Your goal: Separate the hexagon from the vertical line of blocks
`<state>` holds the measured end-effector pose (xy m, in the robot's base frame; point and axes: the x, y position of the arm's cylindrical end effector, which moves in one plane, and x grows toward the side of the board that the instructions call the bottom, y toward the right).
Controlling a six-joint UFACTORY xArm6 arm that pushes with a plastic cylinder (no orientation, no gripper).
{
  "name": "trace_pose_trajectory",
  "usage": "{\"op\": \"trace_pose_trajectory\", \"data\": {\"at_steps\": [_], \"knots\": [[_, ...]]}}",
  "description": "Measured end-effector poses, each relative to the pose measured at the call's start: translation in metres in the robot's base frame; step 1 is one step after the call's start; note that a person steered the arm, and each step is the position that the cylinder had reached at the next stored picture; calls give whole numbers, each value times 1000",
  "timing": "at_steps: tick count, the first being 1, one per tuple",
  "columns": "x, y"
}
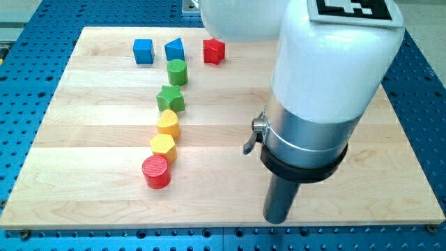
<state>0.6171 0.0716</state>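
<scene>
- Camera view, step in hand: my tip [276, 220], the lower end of the straight dark rod, sits near the view's bottom edge of the pale wooden surface [334, 188], well apart from every block and to the view's right of the line; no block is touched, so I judge the approach is the step in hand and the separating push is not yet begun; there is no hand on this arm, only the rod, so nothing opens, closes or grips.
- Camera view, the task's thing: the yellow hexagon wooden block [163, 145] lies low in the line, between the yellow heart-like wooden block [168, 123] just above it and the red cylinder wooden block [156, 172] just below it; it seems to touch both, though the contact is hard to confirm; its top face is flat and bright, its edges short and angled.
- Camera view, the line: above the heart-like block come the green star-shaped wooden block [171, 99] and the green cylinder wooden block [177, 72]; the line slants slightly towards the view's bottom left.
- Camera view, next move, as a judgement: the tip must cross to the view's left, come level with the hexagon, and push it sideways to the left without catching either neighbour; the tight spacing makes a clipped red cylinder the likeliest fault.
- Camera view, others: a blue cube wooden block [143, 51], a blue triangular wooden block [174, 49] and a red star-like wooden block [214, 51] stand in a row at the view's top, clear of the work.
</scene>
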Motion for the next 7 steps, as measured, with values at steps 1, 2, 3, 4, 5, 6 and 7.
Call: {"op": "trace_pose_trajectory", "data": {"at_steps": [1,2,3,4,5,6,7], "knots": [[0,0],[0,0],[0,0],[-4,0],[-4,0],[-19,2],[-20,2]]}}
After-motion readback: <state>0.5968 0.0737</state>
